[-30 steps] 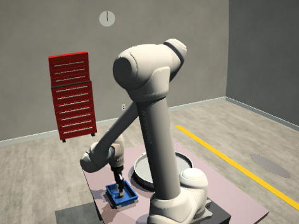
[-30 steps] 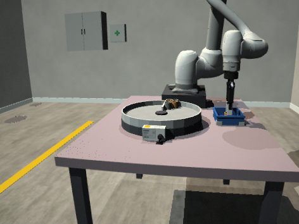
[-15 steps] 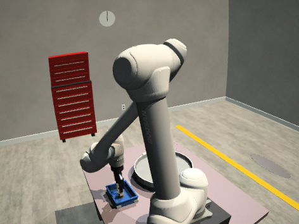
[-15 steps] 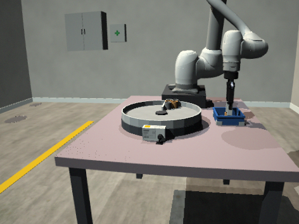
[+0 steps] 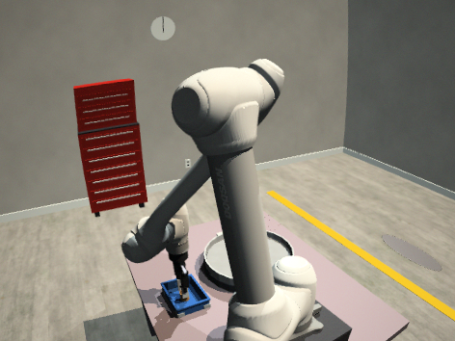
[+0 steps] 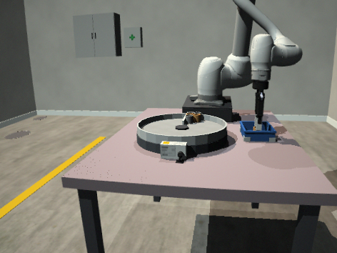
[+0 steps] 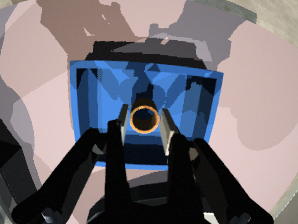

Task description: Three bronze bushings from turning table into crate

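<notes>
The blue crate [image 6: 258, 131] stands on the pink table to the right of the turning table [image 6: 182, 133]; it also shows in the top view [image 5: 185, 298] and in the wrist view [image 7: 147, 112]. My gripper [image 7: 144, 115] reaches straight down into the crate. A bronze bushing [image 7: 144, 121] stands upright between the fingertips, low in the crate. The fingers stand slightly apart from its sides, so the gripper is open by a small gap. Bronze bushings [image 6: 193, 116] sit at the far rim of the turning table next to a grey one. A dark hub sits at its middle.
The arm's base [image 6: 208, 103] stands on a black block behind the turning table. A small control box [image 6: 173, 149] is fixed to the turning table's front. The crate's walls close in around the fingers. The table edge is near the crate on the right.
</notes>
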Motion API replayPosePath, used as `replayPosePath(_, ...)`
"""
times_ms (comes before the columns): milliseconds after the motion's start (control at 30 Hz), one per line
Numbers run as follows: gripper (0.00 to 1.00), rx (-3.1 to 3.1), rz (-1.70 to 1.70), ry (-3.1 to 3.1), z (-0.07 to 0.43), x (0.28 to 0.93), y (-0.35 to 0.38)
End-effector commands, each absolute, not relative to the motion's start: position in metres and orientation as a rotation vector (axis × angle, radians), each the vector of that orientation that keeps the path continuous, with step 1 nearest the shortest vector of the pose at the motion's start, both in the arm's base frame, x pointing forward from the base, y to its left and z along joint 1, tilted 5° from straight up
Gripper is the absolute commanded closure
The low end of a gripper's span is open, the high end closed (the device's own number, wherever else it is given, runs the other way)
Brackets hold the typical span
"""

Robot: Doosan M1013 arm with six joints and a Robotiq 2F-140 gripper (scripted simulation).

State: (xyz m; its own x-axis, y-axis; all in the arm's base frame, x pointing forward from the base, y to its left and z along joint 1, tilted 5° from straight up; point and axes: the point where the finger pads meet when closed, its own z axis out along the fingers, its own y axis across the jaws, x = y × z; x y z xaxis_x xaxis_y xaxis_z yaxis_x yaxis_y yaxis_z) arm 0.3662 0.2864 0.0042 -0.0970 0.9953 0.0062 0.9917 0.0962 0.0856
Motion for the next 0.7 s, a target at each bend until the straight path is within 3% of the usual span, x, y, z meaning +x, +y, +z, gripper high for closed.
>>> replayPosePath(0,0.72,2.075,0.105,2.286,0.004,0.366,0.286)
replayPosePath(667,0.72,2.075,0.105,2.286,0.036,0.364,0.286)
